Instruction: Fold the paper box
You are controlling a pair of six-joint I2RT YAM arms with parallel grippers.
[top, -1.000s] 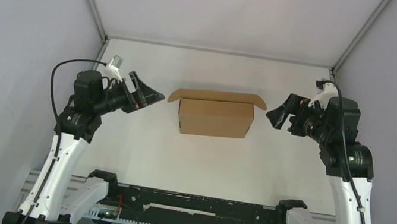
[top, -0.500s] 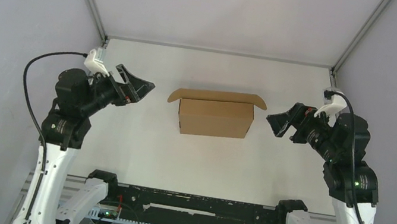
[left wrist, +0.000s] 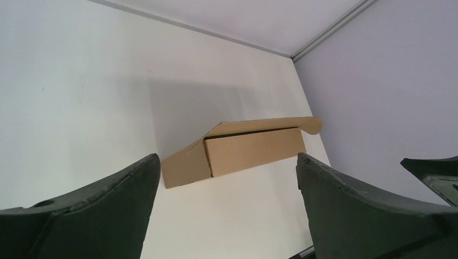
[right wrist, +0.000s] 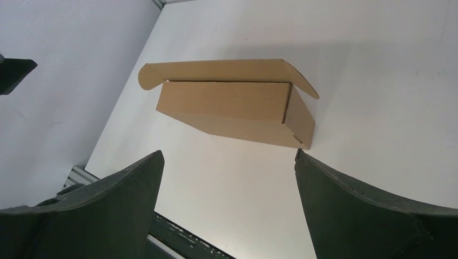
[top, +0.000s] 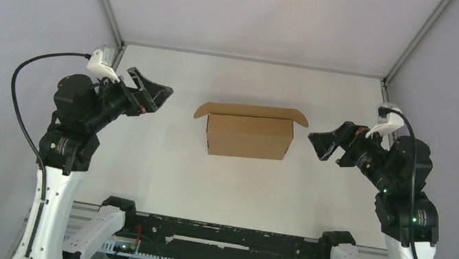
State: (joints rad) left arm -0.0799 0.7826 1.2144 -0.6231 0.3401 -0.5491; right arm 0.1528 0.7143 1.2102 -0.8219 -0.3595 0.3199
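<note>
The brown paper box [top: 250, 137] stands folded in the middle of the white table, its lid [top: 252, 112] lying slightly raised with rounded ears sticking out at both ends. It also shows in the left wrist view [left wrist: 237, 152] and the right wrist view [right wrist: 237, 110]. My left gripper [top: 149, 94] is open and empty, raised well to the left of the box. My right gripper [top: 325, 142] is open and empty, raised to the right of the box. Neither touches the box.
The white table [top: 157, 174] is closed in by grey walls on the left, right and back. A black rail [top: 223, 236] with the arm bases runs along the near edge.
The left arm has drawn back from the box, up and to the left. The box has not moved.
</note>
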